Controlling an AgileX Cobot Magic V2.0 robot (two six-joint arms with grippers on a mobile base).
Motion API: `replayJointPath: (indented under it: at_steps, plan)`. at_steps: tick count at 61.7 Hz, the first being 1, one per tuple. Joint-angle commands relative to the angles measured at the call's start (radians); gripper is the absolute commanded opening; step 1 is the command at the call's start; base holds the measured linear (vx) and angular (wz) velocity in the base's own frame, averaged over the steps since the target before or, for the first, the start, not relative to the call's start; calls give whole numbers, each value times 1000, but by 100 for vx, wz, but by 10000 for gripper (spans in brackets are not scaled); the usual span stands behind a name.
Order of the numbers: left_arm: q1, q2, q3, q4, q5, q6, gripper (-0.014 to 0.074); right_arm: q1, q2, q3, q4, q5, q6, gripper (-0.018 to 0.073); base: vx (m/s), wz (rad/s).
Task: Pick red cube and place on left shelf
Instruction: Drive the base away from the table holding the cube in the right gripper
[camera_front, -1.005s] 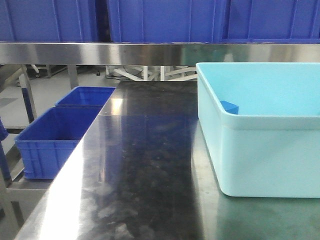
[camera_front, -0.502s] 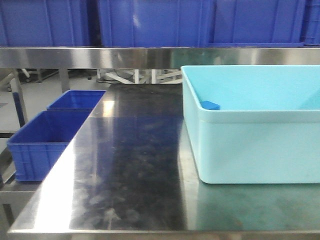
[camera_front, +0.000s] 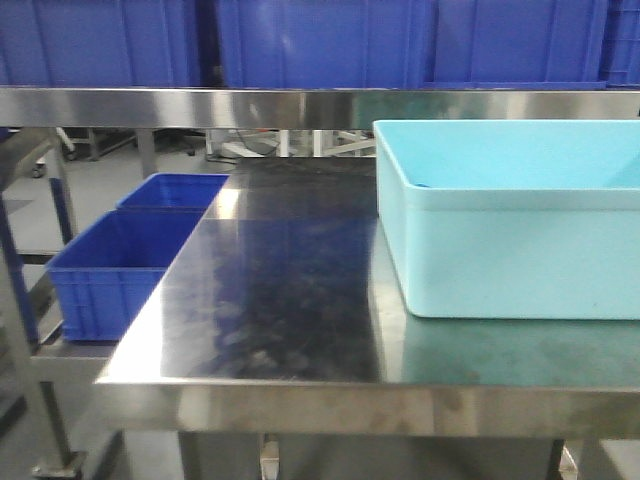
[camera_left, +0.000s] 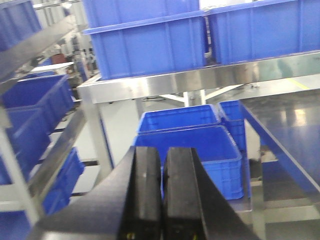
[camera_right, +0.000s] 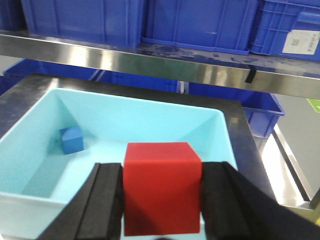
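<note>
Left shelf: a stainless-steel rack with slanted flat rails (camera_left: 57, 150) at the far left of the left wrist view, with ribbed blue plastic crates (camera_left: 35, 100) on its tiers. It is well apart from the red cube.
Left claw: the black left claw (camera_left: 162, 152) has its two fingers pressed together with nothing between them. It is held level in front of the low crates.
Low crates: two open blue plastic crates (camera_front: 120, 265) stand in a row just beside the left edge of the bench, lower than its top.
Bench: a dark-topped steel bench (camera_front: 280, 280) under a long steel rail (camera_front: 300, 107) that carries big blue crates.
Tub: a light-blue rectangular plastic tub (camera_front: 510, 250) stands on the right part of the bench.
Blue block: a small blue block (camera_right: 71, 139) lies on the tub floor near its left wall.
Red cube: the orange-red cube (camera_right: 161, 200) sits squarely between the claw's fingers, touching both, in front of the tub.
Right claw: the black right claw (camera_right: 161, 170) is clamped on the red cube from both sides.
Writing: a white label (camera_right: 300, 42) on the upper right crate, with print too small to read.
</note>
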Motion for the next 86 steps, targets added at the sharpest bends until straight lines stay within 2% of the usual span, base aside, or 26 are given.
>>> replayJointPath:
  at_steps: [1, 40, 86]
  plan:
    - [-5, 7, 22, -5, -91, 1, 106, -7, 3, -33, -10, -88, -2, 60, -19, 15]
    - [-5, 7, 22, -5, -91, 1, 106, -7, 3, -33, -10, -88, -2, 60, -21, 24]
    - [-5, 7, 22, -5, -91, 1, 106, -7, 3, -33, -10, -88, -2, 60, -21, 44]
